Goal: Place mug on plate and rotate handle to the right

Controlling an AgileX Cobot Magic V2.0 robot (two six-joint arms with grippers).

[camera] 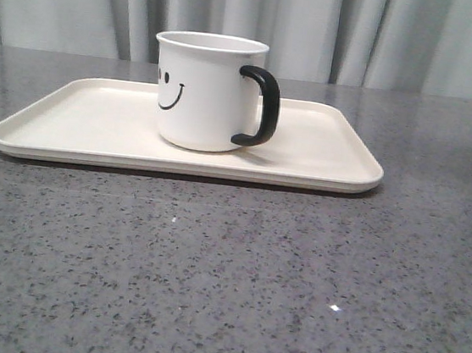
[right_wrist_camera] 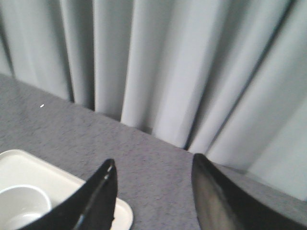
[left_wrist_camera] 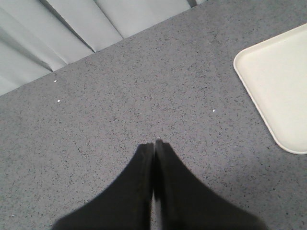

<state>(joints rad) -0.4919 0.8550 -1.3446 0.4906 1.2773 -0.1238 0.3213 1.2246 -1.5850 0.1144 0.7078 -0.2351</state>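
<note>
A white mug (camera: pixel 205 92) with a black smiley face stands upright near the middle of the cream plate (camera: pixel 71 124). Its black handle (camera: pixel 261 107) points to the right in the front view. Neither gripper shows in the front view. In the left wrist view my left gripper (left_wrist_camera: pixel 154 142) is shut with nothing in it, over bare table to the side of a plate corner (left_wrist_camera: pixel 278 81). In the right wrist view my right gripper (right_wrist_camera: pixel 153 165) is open and empty, raised beside the plate corner (right_wrist_camera: pixel 122 213), with the mug's rim (right_wrist_camera: pixel 24 203) low at the edge.
The plate rests on a grey speckled table (camera: pixel 223 286). A pale grey curtain (camera: pixel 364 29) hangs along the table's far edge.
</note>
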